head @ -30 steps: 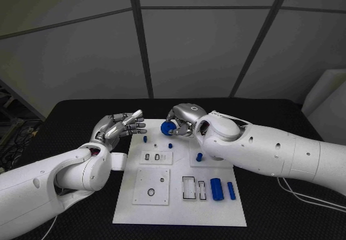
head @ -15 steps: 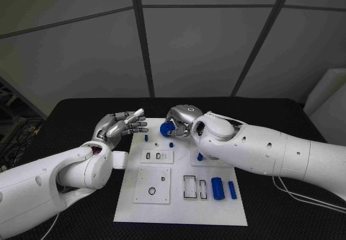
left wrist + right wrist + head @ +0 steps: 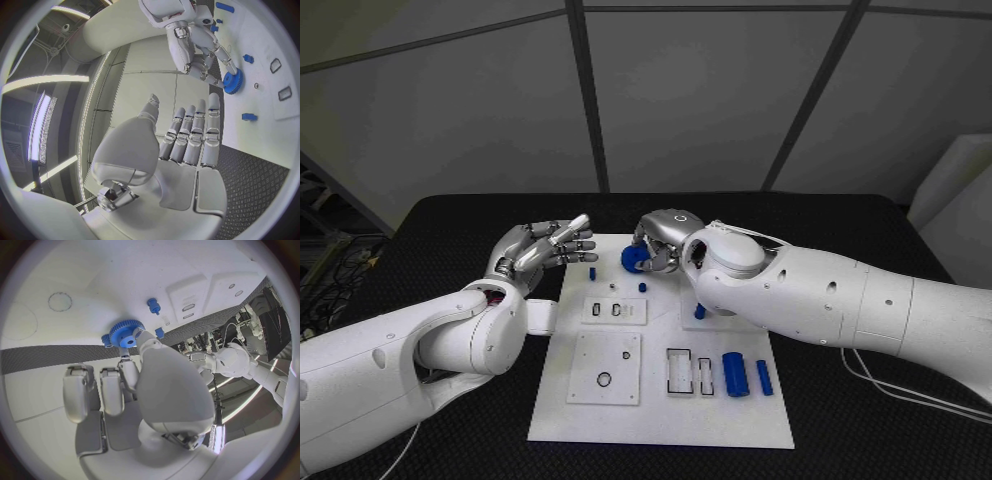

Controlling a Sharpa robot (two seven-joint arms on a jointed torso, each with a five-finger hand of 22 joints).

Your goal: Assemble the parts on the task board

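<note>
My right hand (image 3: 664, 240) hovers over the far end of the white task board (image 3: 661, 410) and pinches a blue gear (image 3: 635, 259), also seen as the blue gear (image 3: 125, 334) and the blue gear (image 3: 234, 81). My left hand (image 3: 540, 249) is held up beside the board's far left edge, fingers straight and together, nothing in it; the left hand (image 3: 187, 137) shows the same in its wrist view. Small blue pegs (image 3: 642, 288) stand on the board near the gear. Two blue cylinders (image 3: 734, 377) lie at the board's near right.
Raised white blocks with slots (image 3: 613, 313) and a plate with a ring (image 3: 603, 382) sit on the board's middle. A blue piece (image 3: 698, 313) stands under my right forearm. Black table (image 3: 459, 230) surrounds the board.
The right hand with the gear has barely shifted. The left hand has not moved.
</note>
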